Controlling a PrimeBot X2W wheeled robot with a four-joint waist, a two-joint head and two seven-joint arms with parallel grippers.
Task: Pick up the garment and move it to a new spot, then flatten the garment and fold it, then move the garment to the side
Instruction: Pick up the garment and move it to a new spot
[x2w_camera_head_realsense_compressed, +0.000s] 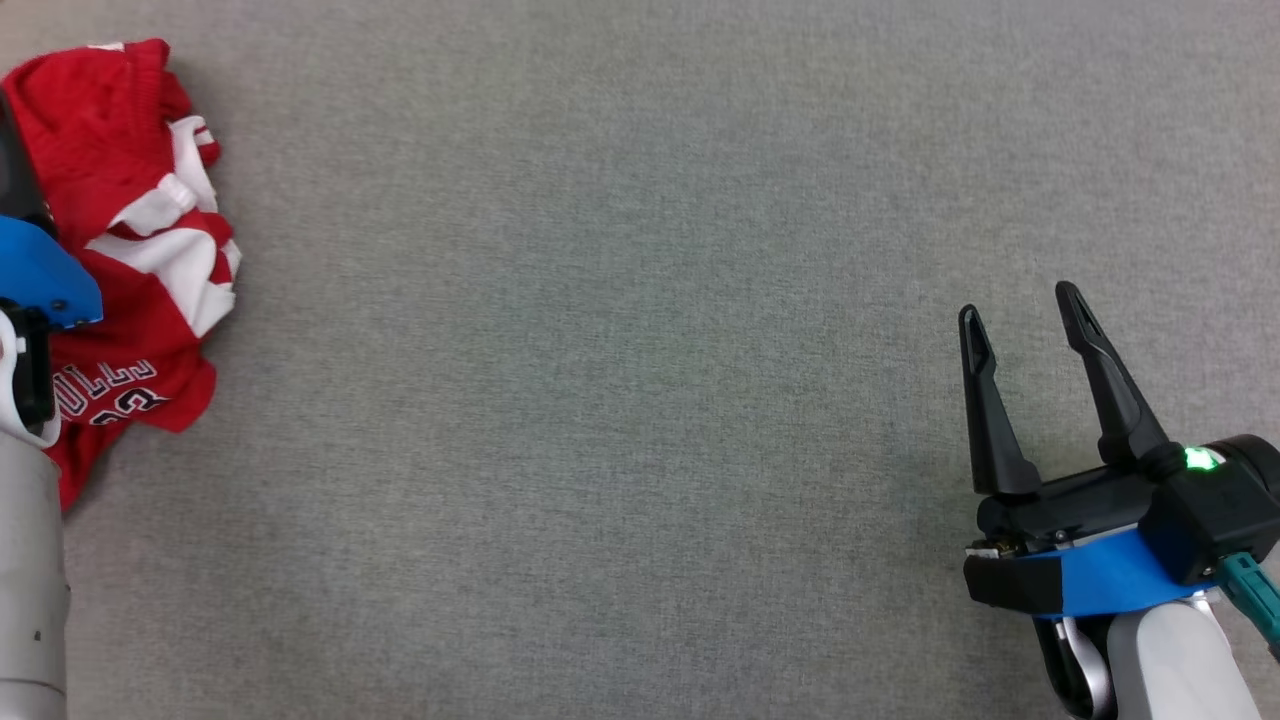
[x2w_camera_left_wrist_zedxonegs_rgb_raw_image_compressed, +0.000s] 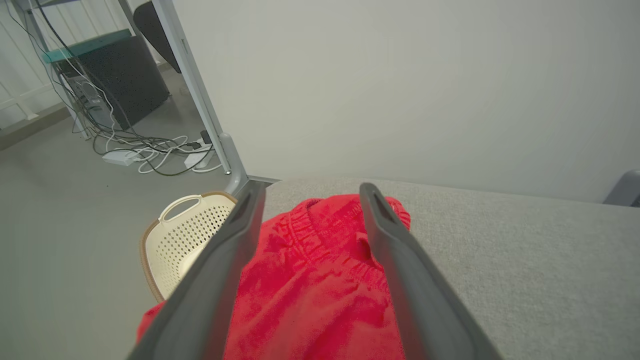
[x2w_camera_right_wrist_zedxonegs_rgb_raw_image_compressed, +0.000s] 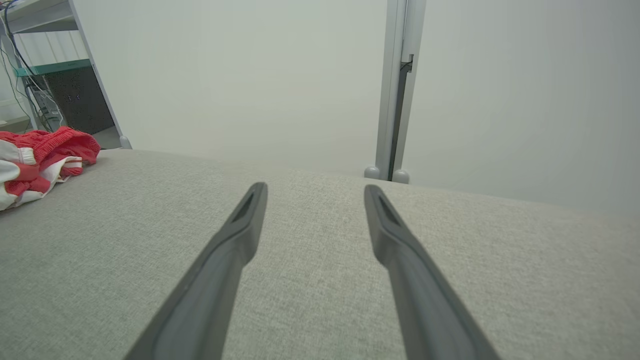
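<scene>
1. The garment (x2w_camera_head_realsense_compressed: 130, 250), a crumpled red-and-white piece with lettering, lies bunched at the far left of the table (x2w_camera_head_realsense_compressed: 640, 400). Judging by that heap, the pick-up is not yet done.
2. The left gripper (x2w_camera_left_wrist_zedxonegs_rgb_raw_image_compressed: 312, 192) hangs right over the red cloth. Its jaws are spread wide with nothing clamped, and the fingers frame the gathered waistband, probably lined up to pinch a fold there. Whether they touch the cloth, I cannot tell.
3. The table's grey middle stretch looks like the likely new spot, with room to flatten and fold.
4. The right gripper (x2w_camera_head_realsense_compressed: 1018, 302) hovers at the lower right, well apart from the garment. Its jaws are likewise released and hold nothing. It seems parked out of the way until spreading needs both arms.
</scene>
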